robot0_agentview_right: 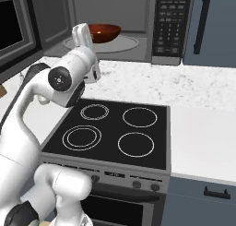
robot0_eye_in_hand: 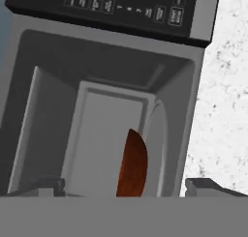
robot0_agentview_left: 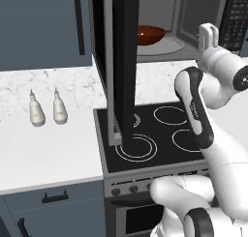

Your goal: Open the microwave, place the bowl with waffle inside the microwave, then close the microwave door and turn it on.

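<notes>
With the shallow, glossy reddish-brown bowl [robot0_agentview_right: 104, 32] already sitting on the round glass turntable [robot0_agentview_right: 122, 43] inside the big black and grey microwave [robot0_agentview_right: 152, 24], the placing looks done to me; I can't make out the waffle in the bowl from any angle. The white arm's two-finger gripper [robot0_agentview_right: 83, 36] is just outside the cavity mouth, in front of the bowl, jaws spread wide and nothing between them. From the hand's own camera the bowl [robot0_eye_in_hand: 131, 164] appears as a rust-coloured sliver against the grey interior, with the dark keypad strip [robot0_eye_in_hand: 126, 8] alongside.

So the step in hand, as I judge it, is clearing out of the oven and getting to the door. The wide black microwave door [robot0_agentview_left: 123, 66] stands swung fully open, edge-on and jutting out over the black four-ring stovetop [robot0_agentview_right: 115, 130]. The next move calls for the arm to get round to the door's outer face and push it shut without clipping it, then reach the keypad.

Round about: pale speckled stone counter [robot0_agentview_right: 193, 86], blue-grey cabinets [robot0_agentview_left: 43, 28] with black bar handles, and two small cream-coloured bottles [robot0_agentview_left: 47, 109] standing side by side on the counter left of the stove.
</notes>
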Motion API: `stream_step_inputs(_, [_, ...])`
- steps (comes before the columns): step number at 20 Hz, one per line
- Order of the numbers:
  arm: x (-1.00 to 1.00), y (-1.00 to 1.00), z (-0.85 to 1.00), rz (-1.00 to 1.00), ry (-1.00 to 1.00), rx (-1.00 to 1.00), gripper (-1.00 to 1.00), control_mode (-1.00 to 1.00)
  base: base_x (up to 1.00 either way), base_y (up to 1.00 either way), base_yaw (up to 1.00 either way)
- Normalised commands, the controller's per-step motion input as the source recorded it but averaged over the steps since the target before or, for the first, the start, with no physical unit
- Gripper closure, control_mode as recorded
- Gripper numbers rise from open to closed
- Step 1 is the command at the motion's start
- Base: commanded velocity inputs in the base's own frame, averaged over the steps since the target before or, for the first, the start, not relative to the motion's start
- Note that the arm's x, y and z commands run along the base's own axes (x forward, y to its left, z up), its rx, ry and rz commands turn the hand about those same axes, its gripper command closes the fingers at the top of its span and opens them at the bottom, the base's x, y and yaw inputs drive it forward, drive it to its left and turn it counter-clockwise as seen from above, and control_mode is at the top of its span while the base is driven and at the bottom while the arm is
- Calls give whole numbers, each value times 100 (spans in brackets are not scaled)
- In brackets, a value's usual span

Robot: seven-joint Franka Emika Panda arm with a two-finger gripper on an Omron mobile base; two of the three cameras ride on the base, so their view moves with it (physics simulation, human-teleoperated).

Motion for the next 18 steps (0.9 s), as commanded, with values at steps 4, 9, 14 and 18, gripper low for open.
stream_step_inputs(4, [-100,-10,0,-9,36,-15,-100,-100,0,0,0])
stream_step_inputs(9, [-57,-4,-10,-8,60,-28,-100,-100,0,0,0])
stream_step_inputs(14, [-2,-28,-39,-9,67,-34,-100,-100,0,0,0])
stream_step_inputs(18, [0,-62,-65,-21,4,-18,-100,-100,0,0,0])
